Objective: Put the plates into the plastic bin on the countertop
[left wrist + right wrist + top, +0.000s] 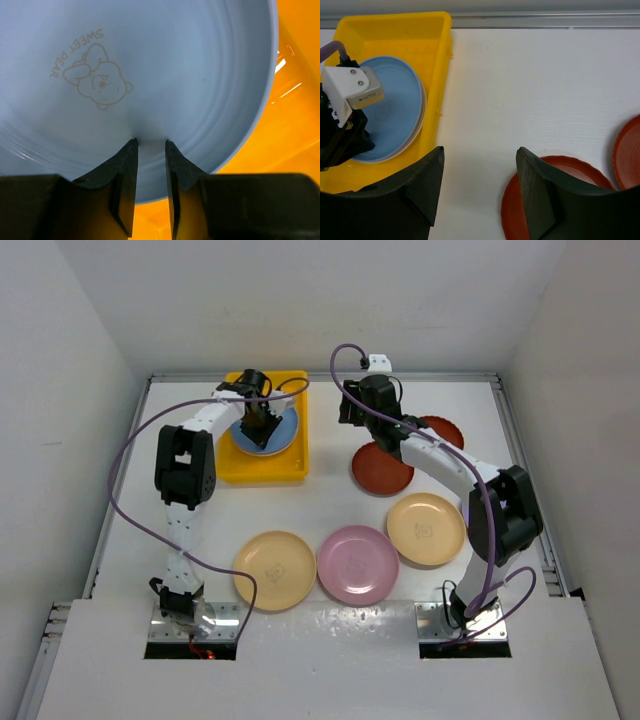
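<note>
The yellow plastic bin (262, 468) stands at the back left of the countertop (330, 510). A blue plate (283, 426) lies in it on top of a pale-rimmed plate (423, 112). My left gripper (259, 424) hangs low over the blue plate (190, 65), jaws a narrow gap apart with nothing between them (151, 141). My right gripper (349, 412) is partly open and empty (480, 150) above bare countertop, between the bin (435, 30) and a dark red plate (510, 210). The blue plate also shows in the right wrist view (395, 110).
On the countertop lie two dark red plates (382, 468) (440, 430), two tan-yellow plates (426, 529) (274, 570) and a pink plate (358, 564). A metal rail (420, 377) runs along the back edge. White walls close in both sides.
</note>
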